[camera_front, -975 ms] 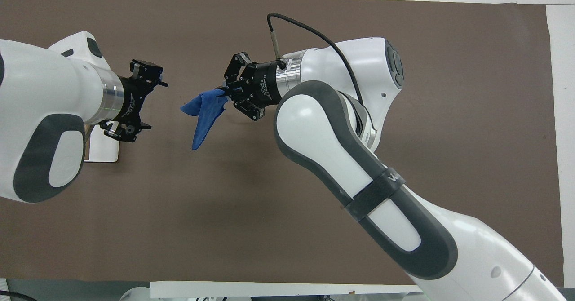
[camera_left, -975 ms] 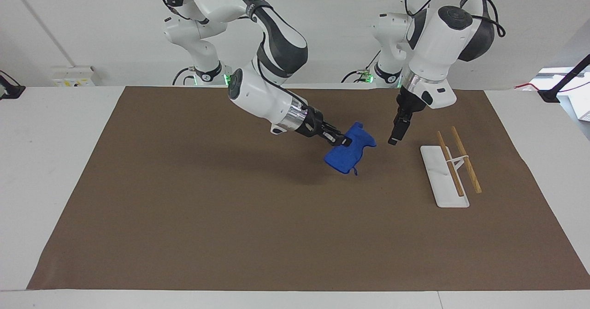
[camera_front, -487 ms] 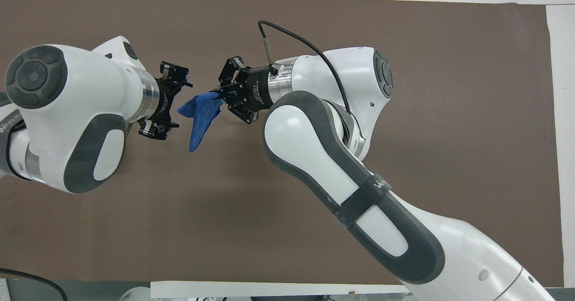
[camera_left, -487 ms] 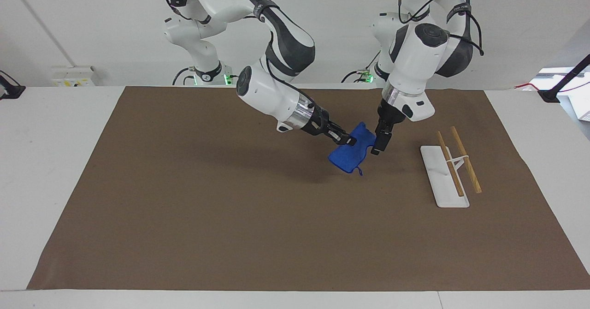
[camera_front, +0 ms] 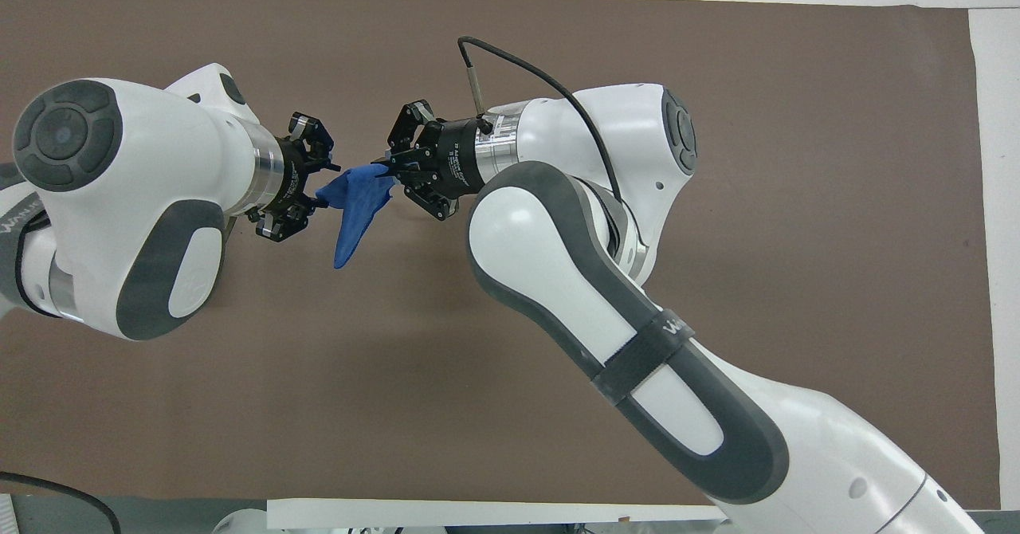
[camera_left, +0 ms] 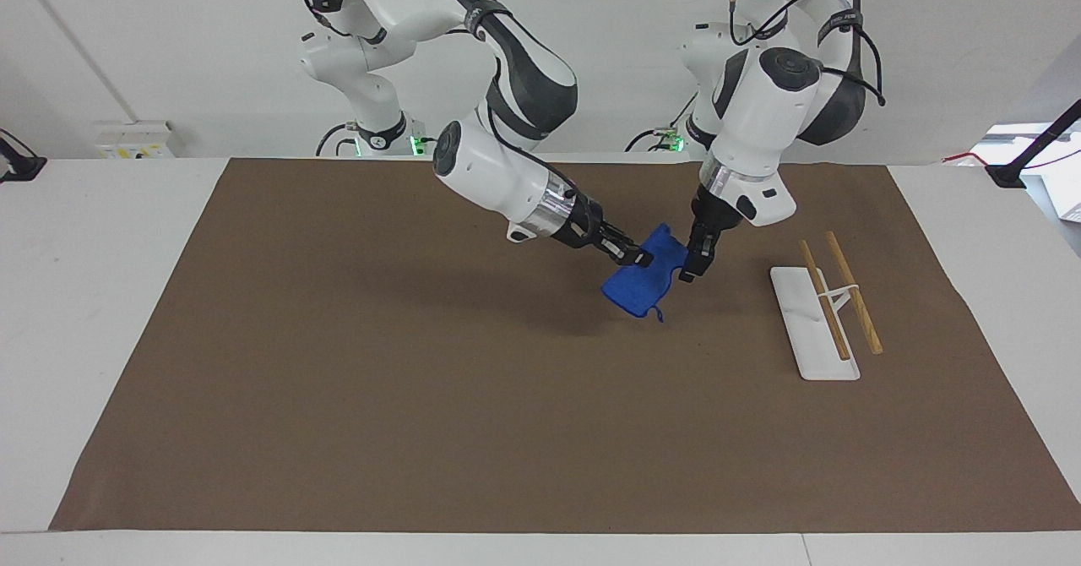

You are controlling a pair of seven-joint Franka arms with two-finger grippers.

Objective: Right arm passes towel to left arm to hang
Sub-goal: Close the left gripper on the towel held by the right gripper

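Towel (camera_left: 643, 283), a small royal-blue terry cloth, is hanging limp in the air over the brown-covered surface (camera_left: 338, 380), drooping from the right tool (camera_left: 635, 255), which is clenching its upper edge. Being soft and light, it suits a pinch on that edge, where the left tool (camera_left: 686, 275) is touching; whether that tool is clenching, I cannot tell.

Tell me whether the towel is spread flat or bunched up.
Bunched. The towel hangs crumpled in the air from the right hand, drooping in folds over the mat, its loop dangling at the bottom.
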